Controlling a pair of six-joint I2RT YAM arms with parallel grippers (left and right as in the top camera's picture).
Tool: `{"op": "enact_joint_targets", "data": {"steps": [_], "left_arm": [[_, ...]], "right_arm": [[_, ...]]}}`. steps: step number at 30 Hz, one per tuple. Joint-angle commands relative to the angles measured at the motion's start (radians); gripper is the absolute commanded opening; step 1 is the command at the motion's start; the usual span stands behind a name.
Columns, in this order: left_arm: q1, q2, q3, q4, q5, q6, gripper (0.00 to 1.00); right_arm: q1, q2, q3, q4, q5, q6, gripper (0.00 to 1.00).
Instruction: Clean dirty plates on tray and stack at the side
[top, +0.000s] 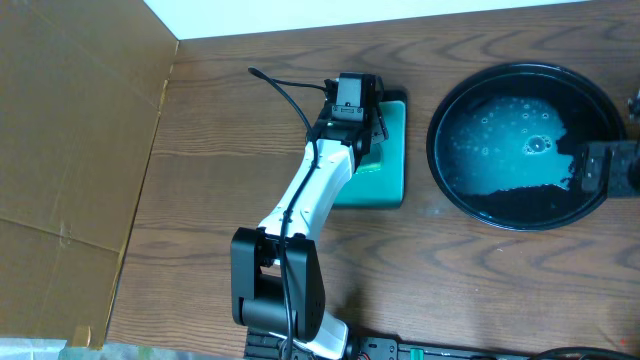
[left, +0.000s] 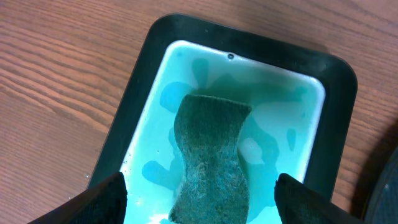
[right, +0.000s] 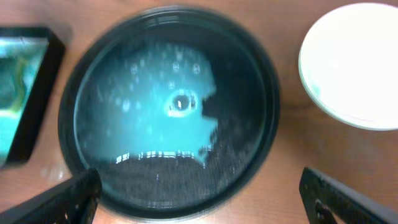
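The round black tray (top: 445, 175) stands at the right with teal soapy liquid in it and no plate on it. It also shows in the right wrist view (right: 261, 155). A white plate (right: 351, 62) lies on the table beside the tray; I cannot tell whether more lie under it. My right gripper (right: 205, 199) is open and empty above the tray's edge, and it shows at the tray's right side in the overhead view (top: 600, 168). My left gripper (left: 202, 205) is open above a green sponge (left: 211, 155); it also shows overhead (top: 360, 125).
The sponge lies in a small rectangular teal dish with a black edge (left: 155, 37), left of the tray; the dish also shows overhead (top: 385, 185). Brown cardboard (top: 70, 120) covers the table's left side. A black cable (top: 285, 90) runs along the top of the left arm.
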Motion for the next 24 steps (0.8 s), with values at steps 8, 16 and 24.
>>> {"op": "enact_joint_targets", "data": {"steps": [8, 16, 24], "left_arm": [[0.003, 0.000, -0.002, -0.003, -0.006, -0.002, 0.77], [0.003, 0.000, -0.002, -0.002, -0.005, -0.002, 0.77], [0.003, 0.000, -0.002, -0.003, -0.005, -0.002, 0.77]], "right_arm": [[-0.070, -0.397, -0.596, 0.596, -0.006, -0.056, 0.99], [-0.154, -0.776, -0.903, 0.800, -0.052, -0.079, 0.99], [-0.259, -0.932, -0.979, 0.788, -0.129, -0.082, 0.99]]}}
